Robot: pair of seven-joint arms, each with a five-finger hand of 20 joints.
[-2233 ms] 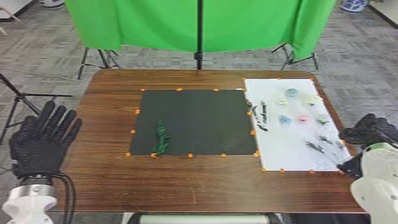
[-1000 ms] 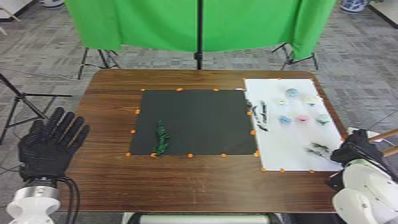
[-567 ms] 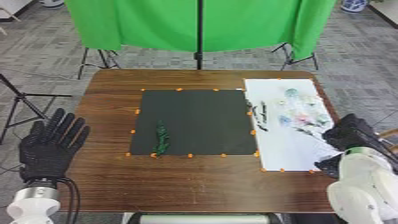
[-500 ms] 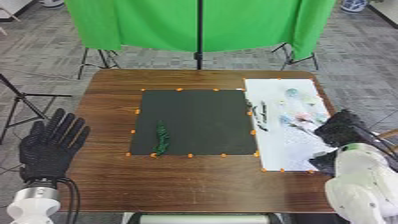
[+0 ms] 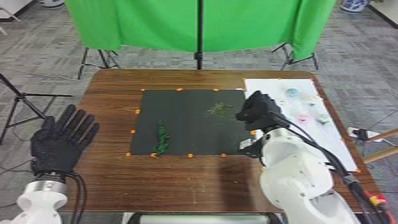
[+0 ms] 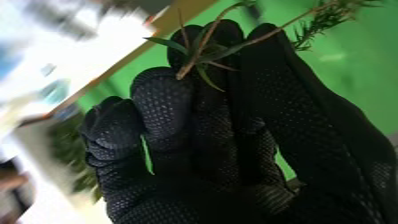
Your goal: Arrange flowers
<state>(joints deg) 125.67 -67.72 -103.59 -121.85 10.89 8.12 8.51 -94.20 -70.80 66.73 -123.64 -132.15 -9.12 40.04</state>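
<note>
and it's the right hand [image 5: 258,111], leafy sprig [image 5: 219,109] pinched at the stem between thumb and fingers, the greenery out over the black mat [image 5: 191,137]! a darker green frond [image 5: 162,139] lies on that mat, pink flower [image 5: 303,118] on the white sheet [image 5: 280,86]. left hand [image 5: 59,147]: open, fingers straight, beside the mat, well apart.
</note>
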